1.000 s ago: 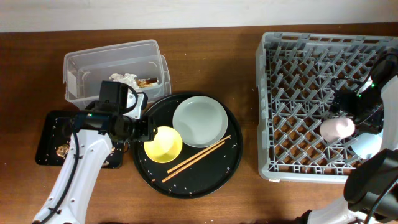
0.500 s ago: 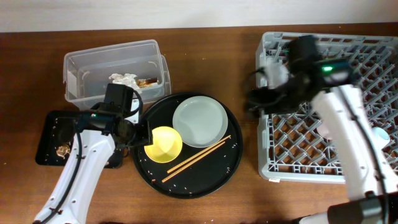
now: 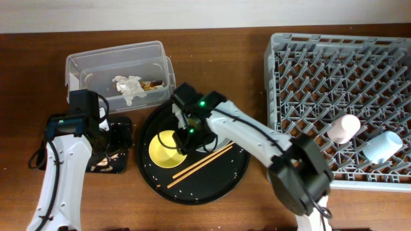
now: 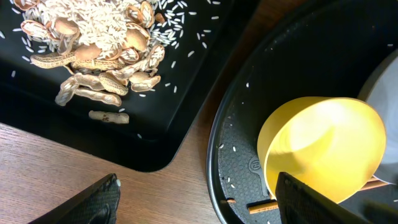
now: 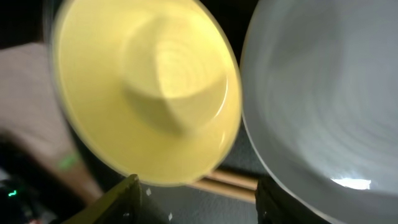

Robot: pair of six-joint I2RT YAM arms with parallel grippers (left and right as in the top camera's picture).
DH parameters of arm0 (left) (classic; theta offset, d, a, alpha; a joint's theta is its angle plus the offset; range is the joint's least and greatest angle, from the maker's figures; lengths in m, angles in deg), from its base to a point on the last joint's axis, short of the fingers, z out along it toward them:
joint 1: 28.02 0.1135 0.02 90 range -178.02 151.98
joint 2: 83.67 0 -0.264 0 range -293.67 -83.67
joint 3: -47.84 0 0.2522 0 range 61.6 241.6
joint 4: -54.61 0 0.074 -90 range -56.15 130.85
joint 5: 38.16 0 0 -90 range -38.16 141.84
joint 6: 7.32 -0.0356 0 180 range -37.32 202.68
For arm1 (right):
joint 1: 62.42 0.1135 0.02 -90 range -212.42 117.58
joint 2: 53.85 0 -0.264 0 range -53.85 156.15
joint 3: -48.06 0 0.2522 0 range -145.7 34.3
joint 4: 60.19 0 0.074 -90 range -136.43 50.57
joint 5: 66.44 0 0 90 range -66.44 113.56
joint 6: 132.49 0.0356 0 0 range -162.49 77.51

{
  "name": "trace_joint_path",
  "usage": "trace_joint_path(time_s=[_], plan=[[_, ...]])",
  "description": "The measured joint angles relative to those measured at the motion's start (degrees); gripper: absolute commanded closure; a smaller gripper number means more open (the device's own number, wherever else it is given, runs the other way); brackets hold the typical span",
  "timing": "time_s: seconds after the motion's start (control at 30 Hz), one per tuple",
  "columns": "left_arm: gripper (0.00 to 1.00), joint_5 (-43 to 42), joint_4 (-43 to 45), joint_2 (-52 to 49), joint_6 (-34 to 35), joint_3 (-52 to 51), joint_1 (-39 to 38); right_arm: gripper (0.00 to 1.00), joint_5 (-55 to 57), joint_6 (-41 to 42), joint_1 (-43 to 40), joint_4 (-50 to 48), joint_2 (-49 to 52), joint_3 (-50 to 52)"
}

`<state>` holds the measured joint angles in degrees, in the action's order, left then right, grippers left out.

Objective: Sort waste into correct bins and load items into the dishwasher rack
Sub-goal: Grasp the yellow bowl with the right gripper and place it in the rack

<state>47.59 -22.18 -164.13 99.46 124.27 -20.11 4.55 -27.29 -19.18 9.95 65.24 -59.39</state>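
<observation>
My left gripper [image 4: 199, 205] is open above bare wood, between the small black tray [image 4: 168, 134] holding shredded scraps and rice [image 4: 93, 56] and the yellow bowl [image 4: 320, 146]. My right gripper [image 5: 199, 199] is open and empty low over the round tray, with the yellow bowl [image 5: 143, 93] to its left, the grey-green plate [image 5: 323, 93] to its right and the chopsticks [image 5: 227, 180] beneath. Overhead, the right arm hides most of the plate. The pink cup [image 3: 347, 128] and blue cup [image 3: 383, 146] lie in the dishwasher rack [image 3: 308, 58]. Tissue [image 3: 128, 86] lies in the clear tub [image 3: 83, 64].
The large round black tray [image 3: 192, 196] carries the bowl, the plate and the chopsticks [image 3: 202, 162], with rice grains scattered on it. A brown scrap [image 3: 153, 85] lies in the tub beside the tissue. The right arm stretches from the rack side across the round tray.
My right arm left the rack, leaving the pink cup there, and swung left over the round tray. My left gripper drew back left from the yellow bowl and opened wider.
</observation>
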Motion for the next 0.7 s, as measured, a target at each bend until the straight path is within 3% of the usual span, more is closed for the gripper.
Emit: trace_joint_path(time_s=[0.07,0.27,0.53,0.7], plan=[[0.20,0.0,0.0,0.0,0.0,0.0,0.0,0.69,0.5,1.2,0.8,-1.6,2.8,0.0],[0.20,0.0,0.0,0.0,0.0,0.0,0.0,0.96,1.2,4.5,1.0,-2.8,3.1,0.2],[0.20,0.0,0.0,0.0,0.0,0.0,0.0,0.96,1.7,8.8,0.6,1.1,2.5,-0.6],[0.20,0.0,0.0,0.0,0.0,0.0,0.0,0.96,11.7,5.4,-7.7,3.7,-14.1,-1.8]])
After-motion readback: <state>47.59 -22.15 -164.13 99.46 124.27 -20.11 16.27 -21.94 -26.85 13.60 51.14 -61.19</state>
